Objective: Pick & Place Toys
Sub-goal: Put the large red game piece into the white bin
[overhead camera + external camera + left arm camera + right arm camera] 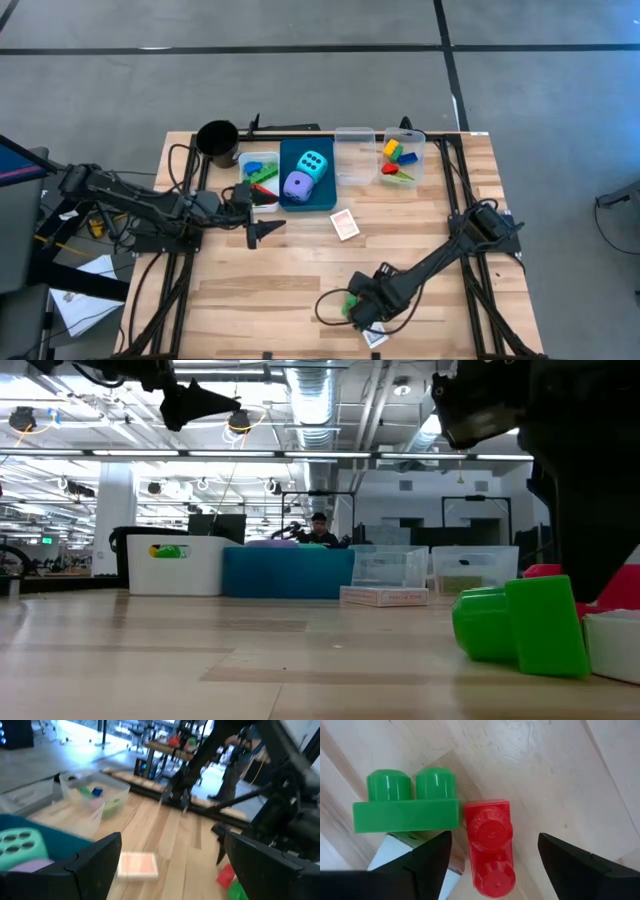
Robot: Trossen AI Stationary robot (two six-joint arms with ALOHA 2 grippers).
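Observation:
My right gripper (362,305) is open near the table's front edge, pointing down. Its fingers stand on either side of a red brick (491,847) without touching it. A green brick (407,802) lies on the table beside the red one, partly over a white card (395,855). In the low view the green brick (520,625) stands in front of the red one (545,572). My left gripper (265,232) is open and empty, raised above the table (200,402) next to the white bin (258,175). A reddish card (345,225) lies flat at mid-table.
Along the far edge stand a black cup (218,140), the white bin with bricks, a blue bin (307,195) holding a cyan die (314,163) and a purple die (298,185), a clear bin (355,155), and a clear bin with bricks (403,160). Bare wood lies at mid-table.

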